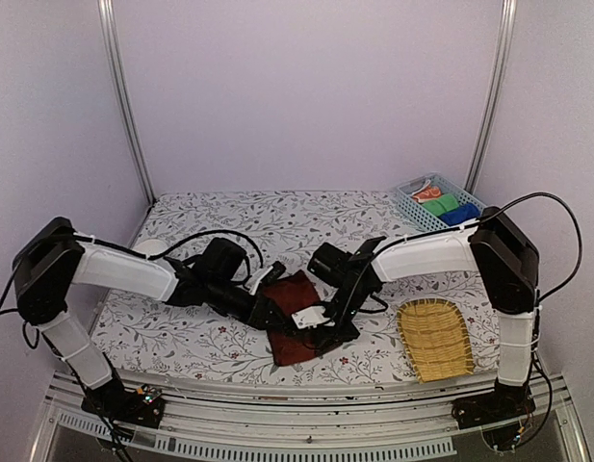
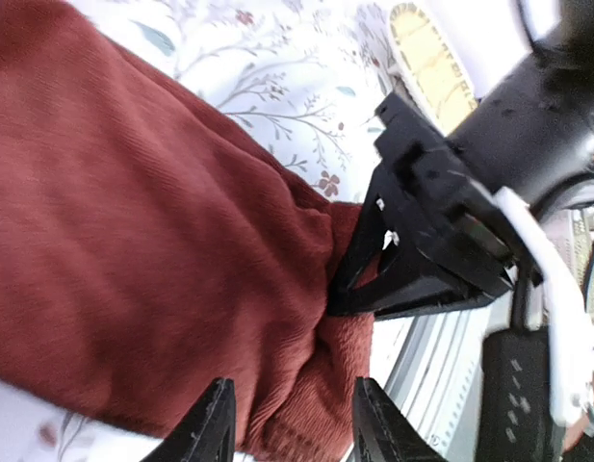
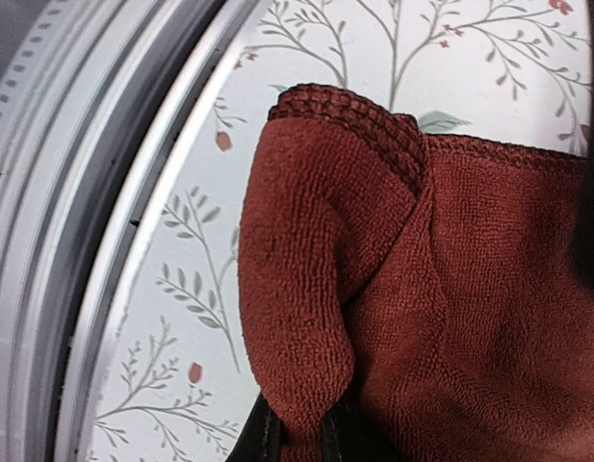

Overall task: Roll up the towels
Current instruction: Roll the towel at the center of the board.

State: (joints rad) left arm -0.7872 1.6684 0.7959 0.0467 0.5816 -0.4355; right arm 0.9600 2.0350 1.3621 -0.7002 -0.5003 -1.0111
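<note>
The gray rail [image 1: 306, 416] runs along the near edge of the table [image 1: 219, 217]. Just past it, in the middle, lies the reddish-brown towel [image 1: 289, 348], mostly flat. The left gripper [image 2: 295, 425] is at the towel's left side. Its fingers are spread, one on each side of a fold. The right gripper [image 3: 298, 438] pinches the towel's near corner and bunches it up. To the right lies a yellow woven tray [image 1: 434, 337]. In the far right corner, a blue basket [image 1: 409, 204] holds the blue towel [image 1: 460, 214] as a small bundle.
</note>
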